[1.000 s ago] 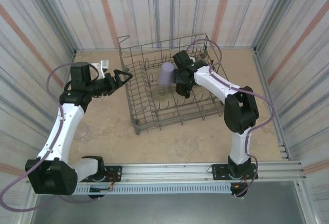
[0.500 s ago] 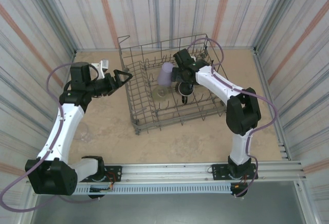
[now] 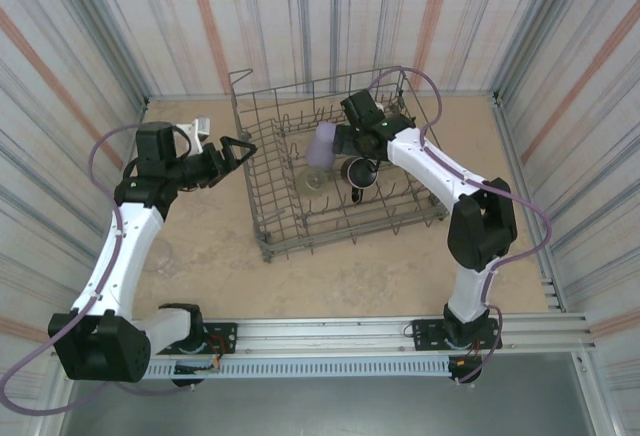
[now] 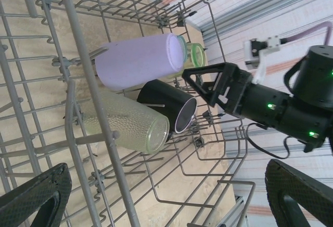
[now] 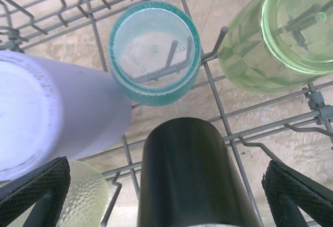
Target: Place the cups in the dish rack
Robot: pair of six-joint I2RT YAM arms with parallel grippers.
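Note:
The dish rack stands mid-table. A lavender cup, a dark cup and a pale yellow-green cup lie inside it. My right gripper hovers over them, open. In the right wrist view the dark cup lies between the wide-apart fingers, untouched, with a teal cup, a yellow-green cup and the lavender cup beyond. My left gripper is open and empty at the rack's left wall. Its view looks through the wires at the lavender cup and dark cup.
A clear cup stands on the table beside the left arm's forearm. Striped walls close in the table on three sides. A metal rail runs along the near edge by the arm bases.
My right gripper has opened fully and risen a little, leaving the dark cup lying in the rack. The left arm has not moved.

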